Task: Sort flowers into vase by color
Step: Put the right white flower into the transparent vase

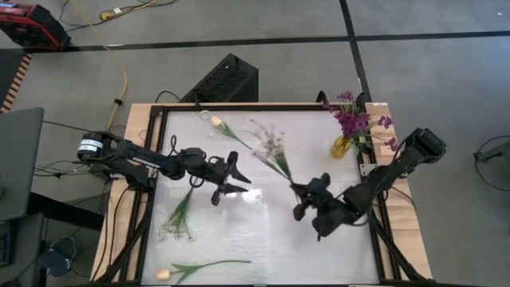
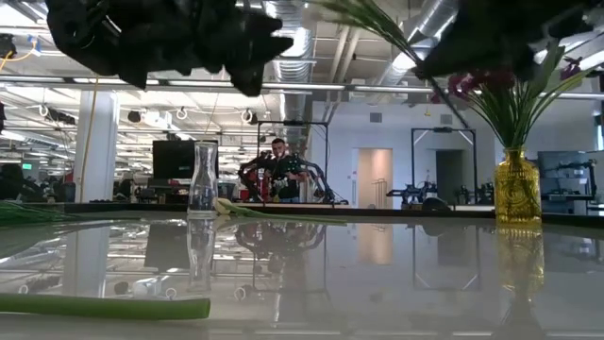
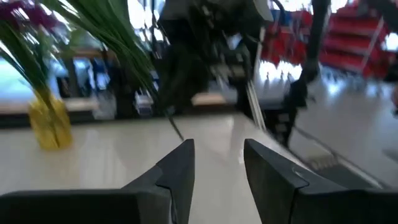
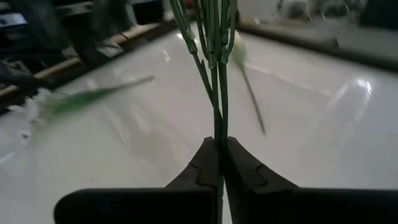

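Observation:
My right gripper [image 1: 296, 191] is shut on a white blossom sprig [image 1: 271, 151], raised above the table's middle. My left gripper [image 1: 233, 177] is open and empty, above the table to the left of the sprig; its fingers [image 3: 180, 168] have nothing between them. A yellow vase [image 1: 341, 147] with purple flowers [image 1: 355, 119] stands at the far right. A clear glass vase [image 2: 202, 179] stands at the far left. A peach tulip [image 1: 215, 121] lies near it. Another white sprig [image 1: 179, 215] and a second tulip [image 1: 163, 273] lie on the table at the near left. My right gripper pinches the white sprig's thin green stems [image 4: 217, 134] between its two fingers, at the stems' lower end. The stems run on from the fingers in line with them. The sprig is lifted clear of the table, its blossoms [image 1: 267, 137] toward the far left of the gripper.
The white tabletop [image 1: 263, 239] has a wooden frame [image 1: 131, 159] around it. A black box [image 1: 227, 80] sits beyond the far edge. Cables run at the left. People and equipment show in the room behind the table [image 2: 278, 161].

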`<action>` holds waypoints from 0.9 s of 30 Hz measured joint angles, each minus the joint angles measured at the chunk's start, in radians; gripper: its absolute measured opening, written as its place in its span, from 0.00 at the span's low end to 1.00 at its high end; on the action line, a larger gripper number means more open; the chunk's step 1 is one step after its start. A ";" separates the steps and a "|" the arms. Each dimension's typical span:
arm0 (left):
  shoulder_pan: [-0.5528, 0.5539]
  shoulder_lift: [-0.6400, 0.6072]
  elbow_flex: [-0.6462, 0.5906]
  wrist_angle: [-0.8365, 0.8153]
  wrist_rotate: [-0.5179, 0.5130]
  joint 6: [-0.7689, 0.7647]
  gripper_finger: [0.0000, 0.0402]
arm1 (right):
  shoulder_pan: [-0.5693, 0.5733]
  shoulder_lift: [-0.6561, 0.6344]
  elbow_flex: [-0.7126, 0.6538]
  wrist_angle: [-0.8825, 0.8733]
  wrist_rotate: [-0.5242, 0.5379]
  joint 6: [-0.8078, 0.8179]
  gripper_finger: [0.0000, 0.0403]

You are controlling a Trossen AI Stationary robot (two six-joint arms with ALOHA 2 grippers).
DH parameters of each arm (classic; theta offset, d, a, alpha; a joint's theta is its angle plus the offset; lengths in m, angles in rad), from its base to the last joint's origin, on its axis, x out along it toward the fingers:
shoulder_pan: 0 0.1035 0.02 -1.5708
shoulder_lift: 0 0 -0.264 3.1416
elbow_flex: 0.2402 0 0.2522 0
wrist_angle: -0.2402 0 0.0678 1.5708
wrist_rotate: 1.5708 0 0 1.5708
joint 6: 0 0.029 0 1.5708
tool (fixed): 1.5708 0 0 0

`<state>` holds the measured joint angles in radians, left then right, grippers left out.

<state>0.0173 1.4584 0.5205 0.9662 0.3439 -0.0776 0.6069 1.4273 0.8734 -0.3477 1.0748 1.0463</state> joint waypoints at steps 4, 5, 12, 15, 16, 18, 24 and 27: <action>-0.038 -0.001 0.011 0.025 -0.066 0.022 0.38 | -0.034 0.000 0.000 0.217 0.000 -0.268 0.08; -0.047 0.000 0.018 0.024 -0.084 0.025 0.41 | -0.037 0.000 0.000 0.258 -0.001 -0.323 0.08; -0.062 0.000 0.079 0.013 -0.187 0.026 0.63 | -0.075 0.000 0.000 0.452 -0.060 -0.570 0.08; -0.062 0.000 0.122 -0.026 -0.199 0.024 0.67 | -0.098 0.000 0.000 0.525 -0.107 -0.651 0.08; -0.062 0.000 0.135 -0.049 -0.199 0.030 0.67 | -0.106 0.000 0.000 0.553 -0.121 -0.684 0.08; -0.062 0.000 0.162 -0.092 -0.198 0.037 0.67 | -0.126 0.000 0.000 0.618 -0.164 -0.758 0.08; -0.055 0.000 0.221 -0.121 -0.200 0.047 0.67 | -0.206 0.000 0.000 0.782 -0.339 -0.970 0.08; -0.045 0.000 0.232 -0.121 -0.188 0.038 0.67 | -0.246 0.000 0.000 0.810 -0.411 -1.025 0.08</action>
<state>-0.0280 1.4582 0.7526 0.8450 0.1560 -0.0394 0.3607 1.4273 0.8734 0.4621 0.6640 0.0212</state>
